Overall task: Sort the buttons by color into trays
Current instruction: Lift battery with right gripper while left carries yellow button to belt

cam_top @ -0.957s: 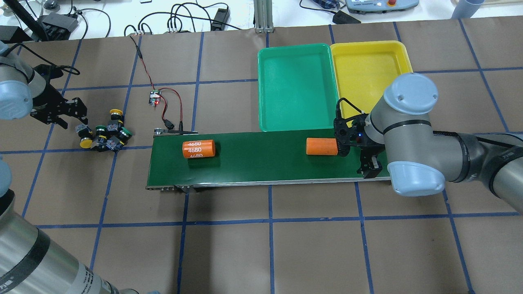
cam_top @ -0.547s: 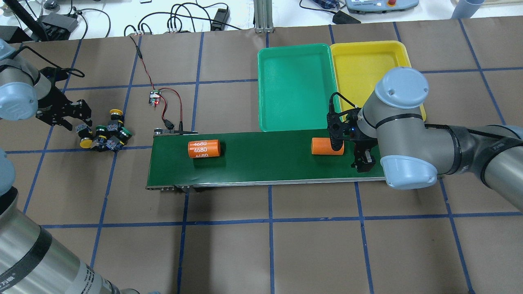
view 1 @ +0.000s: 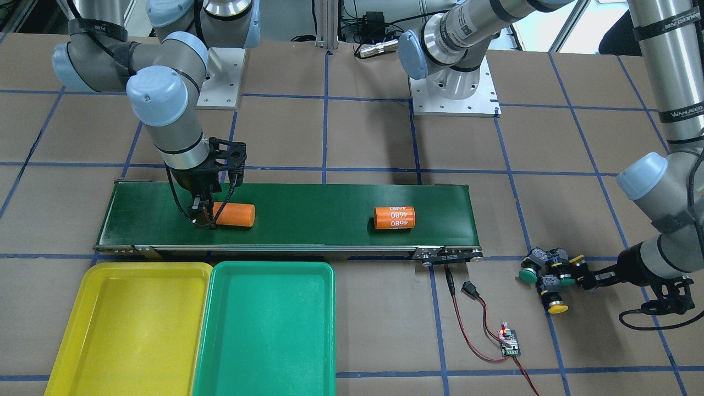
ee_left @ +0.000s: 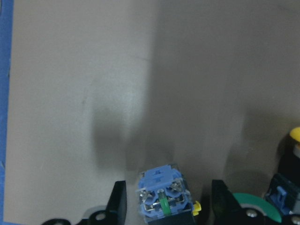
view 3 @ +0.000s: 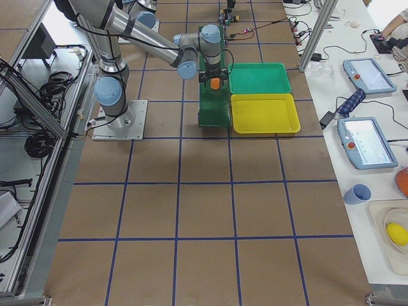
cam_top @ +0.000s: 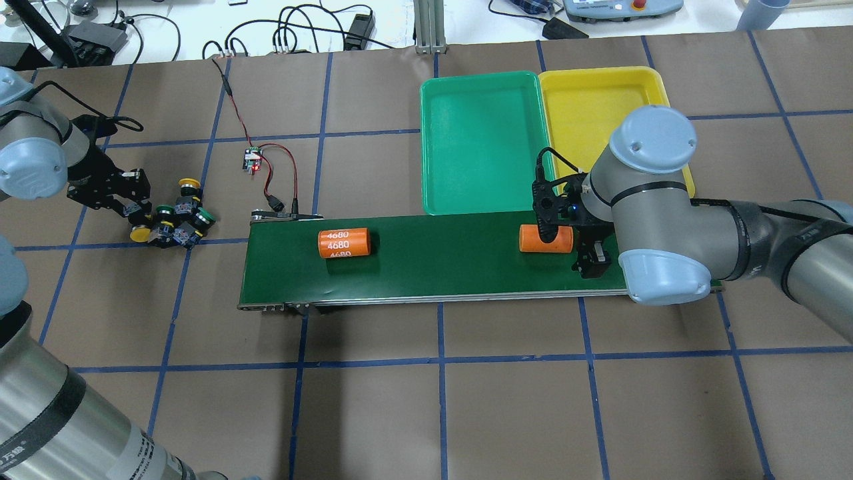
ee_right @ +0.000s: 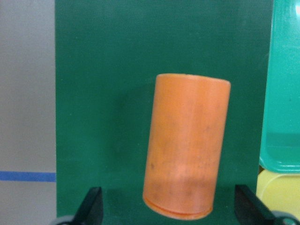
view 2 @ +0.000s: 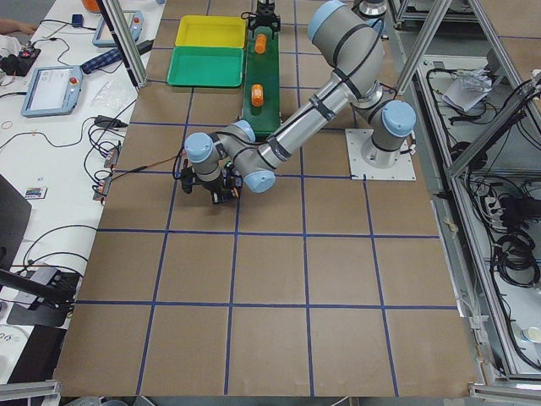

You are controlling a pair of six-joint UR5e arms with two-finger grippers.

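Brown table (cam_top: 373, 413) gridded with blue tape (cam_top: 440, 333); labelled cylinder (cam_top: 343, 243) reads "4680"; left gripper (ee_left: 169, 207) has fingers spread astride a button (ee_left: 161, 187); right gripper (ee_right: 169, 207) spread about the plain cylinder (ee_right: 187, 140).

Links: silver-grey round metal arm tubes (view 1: 660, 71), black bands.
Caps: pale blue domed joint covers (cam_top: 653, 137), small screws.
Lettering: white "REALMAN" marking (view 1: 686, 113).
Wrist: black looped cable (view 1: 643, 322).
Ends: black left pincer (view 1: 586, 278), black right pincer (view 1: 204, 216).
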